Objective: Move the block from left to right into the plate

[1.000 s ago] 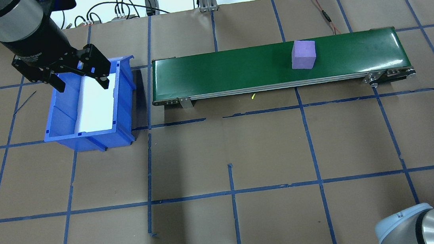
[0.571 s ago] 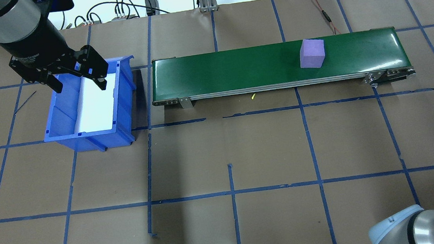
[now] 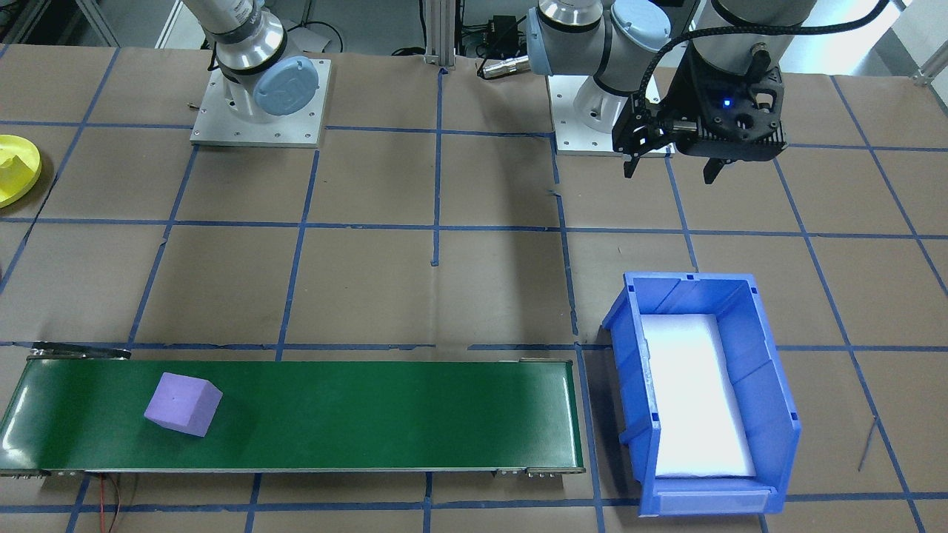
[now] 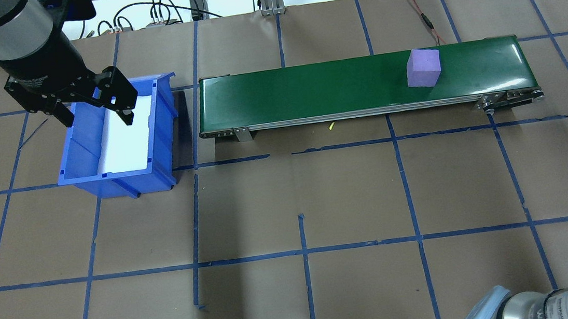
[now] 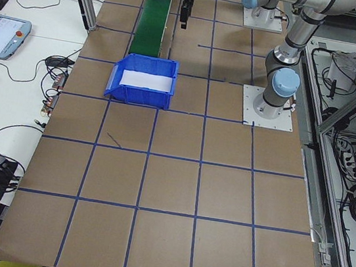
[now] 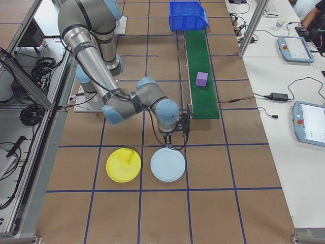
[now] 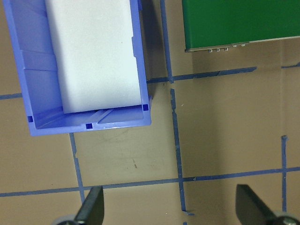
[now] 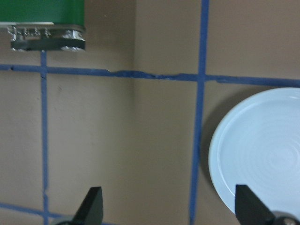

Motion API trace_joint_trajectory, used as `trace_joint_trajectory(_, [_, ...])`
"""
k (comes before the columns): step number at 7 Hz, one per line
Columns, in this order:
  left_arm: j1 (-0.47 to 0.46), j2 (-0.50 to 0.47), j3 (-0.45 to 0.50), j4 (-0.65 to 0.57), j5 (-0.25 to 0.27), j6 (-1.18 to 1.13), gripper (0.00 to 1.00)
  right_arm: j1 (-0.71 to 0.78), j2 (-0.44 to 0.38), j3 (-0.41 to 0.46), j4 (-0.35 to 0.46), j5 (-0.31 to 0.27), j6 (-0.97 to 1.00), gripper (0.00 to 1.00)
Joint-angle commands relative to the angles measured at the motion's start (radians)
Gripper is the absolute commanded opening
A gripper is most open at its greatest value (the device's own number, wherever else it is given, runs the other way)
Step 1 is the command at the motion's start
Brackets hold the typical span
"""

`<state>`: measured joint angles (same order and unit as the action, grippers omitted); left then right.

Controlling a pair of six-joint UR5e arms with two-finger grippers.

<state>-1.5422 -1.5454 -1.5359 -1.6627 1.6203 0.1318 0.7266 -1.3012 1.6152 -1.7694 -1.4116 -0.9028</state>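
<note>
A purple block [image 4: 423, 68] rides on the green conveyor belt [image 4: 308, 87], toward its right end; it also shows in the front view as the block [image 3: 183, 403]. The yellow plate [image 6: 123, 164] lies on the table past that end of the belt, with a yellow shape on it, and only its edge shows as the plate [image 3: 16, 170] in the front view. My left gripper [image 4: 95, 115] hangs open and empty beside the blue bin [image 4: 67, 154]. My right gripper [image 6: 176, 138] is open and empty, low over the table between the belt's end and a pale blue plate [image 8: 262, 150].
The blue bin [image 3: 770, 400] holds a white foam pad and stands off the belt's left end. The pale blue plate [image 6: 168, 164] lies right beside the yellow one. Cables run along the table's far edge. Blue tape lines grid the brown table.
The block has travelled further right along the belt. My left gripper has shifted slightly left beside the bin, still open. The right arm has slid left and lower in the overhead view.
</note>
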Motion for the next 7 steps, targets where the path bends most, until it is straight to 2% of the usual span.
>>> trace_joint_trajectory(1, [0.004, 0.021, 0.000, -0.029, 0.001, 0.002, 1.00, 0.263, -0.018, -0.024, -0.013, 0.025, 0.357, 1.00])
trace_joint_trajectory(2, [-0.004, 0.031, -0.001, -0.025, -0.028, 0.000, 1.00, 0.336, -0.015, -0.023, -0.016, 0.049, 0.446, 1.00])
trace_joint_trajectory(4, [-0.007, 0.044, -0.009, -0.026, -0.034, 0.006, 1.00, 0.372, 0.041, -0.024, -0.095, 0.147, 0.512, 1.00])
trace_joint_trajectory(6, [-0.010, 0.048, -0.006, -0.026, -0.031, 0.011, 1.00, 0.402, 0.106, -0.026, -0.162, 0.215, 0.602, 1.00])
trace_joint_trajectory(7, [-0.007, 0.035, -0.012, -0.019, -0.031, -0.001, 1.00, 0.402, 0.141, -0.035, -0.213, 0.215, 0.613, 0.99])
